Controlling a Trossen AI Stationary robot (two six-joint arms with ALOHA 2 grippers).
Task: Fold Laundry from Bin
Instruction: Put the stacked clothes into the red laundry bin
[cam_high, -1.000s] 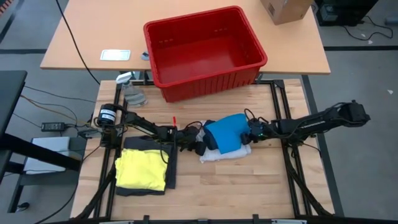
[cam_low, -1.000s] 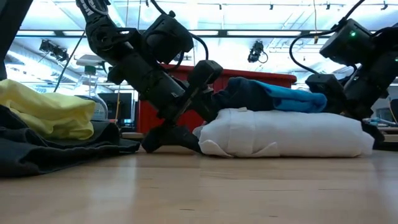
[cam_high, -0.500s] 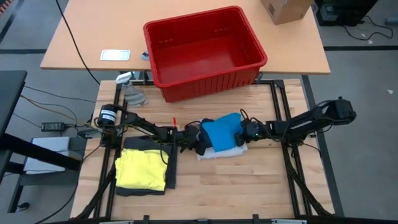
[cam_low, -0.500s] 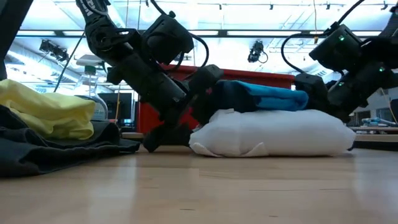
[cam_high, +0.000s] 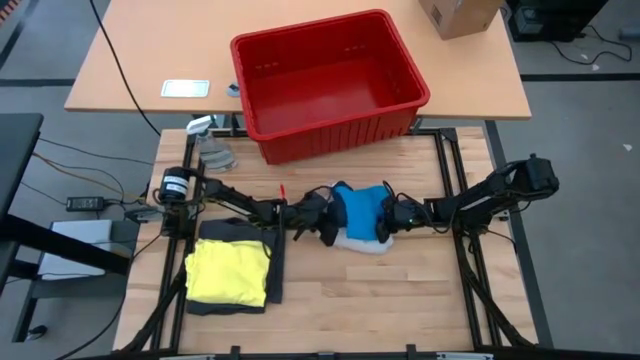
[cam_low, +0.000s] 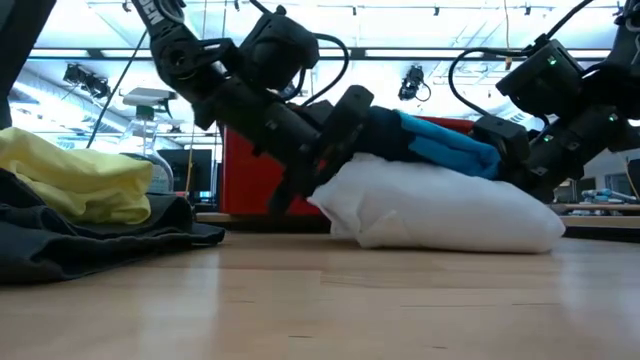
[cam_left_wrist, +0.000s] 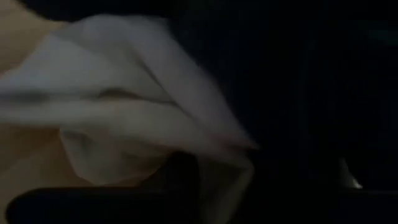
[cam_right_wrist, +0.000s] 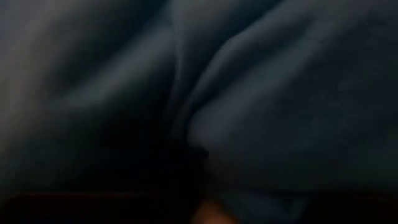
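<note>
high view, stack: blue garment (cam_high: 360, 212) lies on the folded white garment (cam_high: 365, 243) at mid-bench, just right of centre; the pair is bunched narrower than a second ago, the white now showing only along the near edge
high view, left gripper (cam_high: 322, 220): pressed against the stack's left side; it was already against it a second ago; finger gap hidden from above
high view, right gripper (cam_high: 390, 220): has edged a little inward and is still at the stack's right side
high view, done pile: yellow garment (cam_high: 228, 272) on the dark grey garment (cam_high: 236, 236) at the near-left corner of the bench, unmoved
high view, bin: red bin (cam_high: 328, 82) straddles the bench's far edge and the table behind, nothing visible inside, unmoved
low view, stack: left end of the white garment is now raised off the bench (cam_low: 300, 300), the blue tilting with it; right end touches the wood
low view, fingers: cannot tell for either gripper, cloth hides the tips
left wrist view: white cloth (cam_left_wrist: 143, 124) fills about the left half of the frame close up, the right side dark; fingers not made out
right wrist view: blue cloth (cam_right_wrist: 280, 112) only
meaning: judged a two-sided squeeze to lift the stack, probably toward the done pile; firmness of hold unconfirmed
</note>
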